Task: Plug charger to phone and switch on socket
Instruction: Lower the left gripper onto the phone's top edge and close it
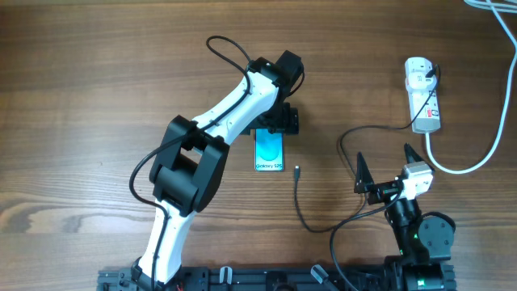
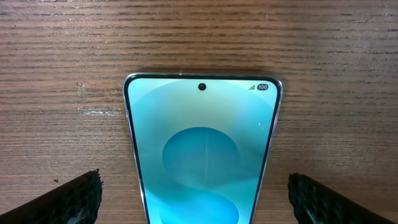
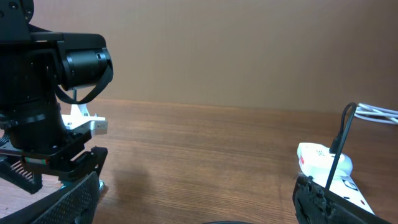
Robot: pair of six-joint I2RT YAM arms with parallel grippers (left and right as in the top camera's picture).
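Observation:
The phone (image 1: 269,151) lies flat on the wood table, cyan screen up; it fills the middle of the left wrist view (image 2: 202,155). My left gripper (image 1: 276,121) is open over the phone's far end, its fingers (image 2: 194,198) apart on either side of the phone without touching it. The thin black charger cable (image 1: 300,206) loops on the table, its small connector tip (image 1: 297,170) lying just right of the phone. The white socket (image 1: 423,95) sits at the far right, the charger plugged in; it shows in the right wrist view (image 3: 326,165). My right gripper (image 1: 385,168) is open and empty near the front.
A thick white cord (image 1: 493,89) runs from the socket along the table's right edge. The left arm's black and white links (image 1: 194,153) stretch across the middle of the table. The left arm's wrist (image 3: 43,118) fills the left of the right wrist view.

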